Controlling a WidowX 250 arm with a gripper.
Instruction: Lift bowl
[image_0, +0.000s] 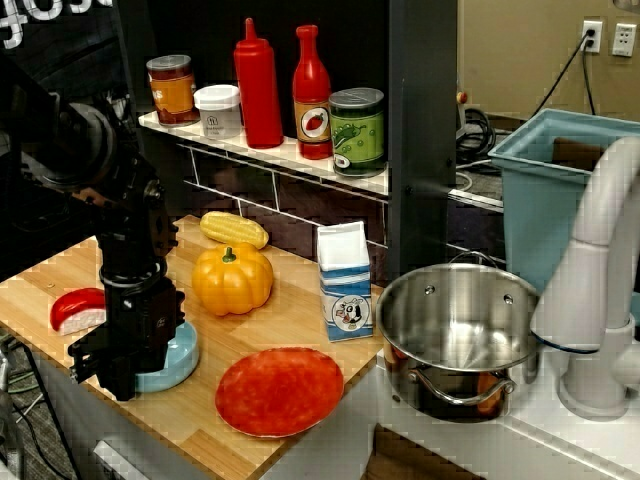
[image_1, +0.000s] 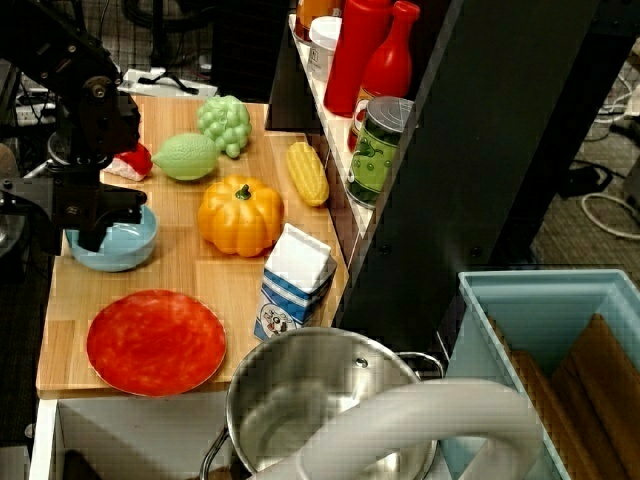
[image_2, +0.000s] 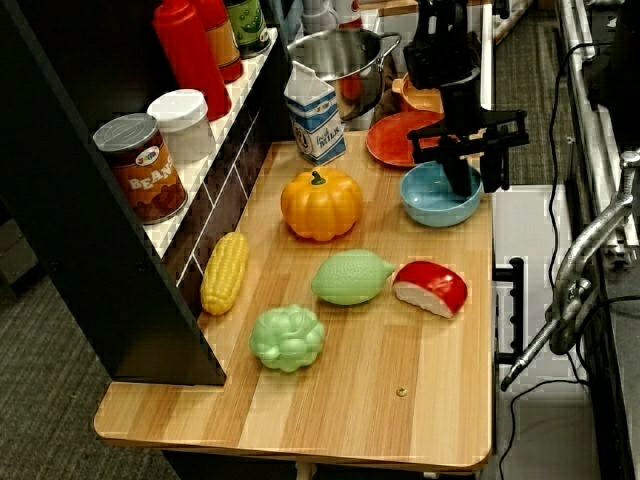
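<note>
Tool (image_2: 465, 172) sits low over the bowl (image_2: 437, 200), one finger inside, jaws apart, nothing gripped. Bowl rests on the worktop (image_2: 400, 420), left of the red plate (image_0: 279, 391). Your risk: a rim-only pinch tipping it. Open room lies above; worktop edge close.

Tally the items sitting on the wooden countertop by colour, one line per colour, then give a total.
Green: 2, the grapes and the lime
Orange: 1, the pumpkin
Yellow: 1, the corn cob
Red: 2, the plate and the red-and-white wedge
Light blue: 1, the bowl
White and blue: 1, the milk carton
Total: 8
</note>
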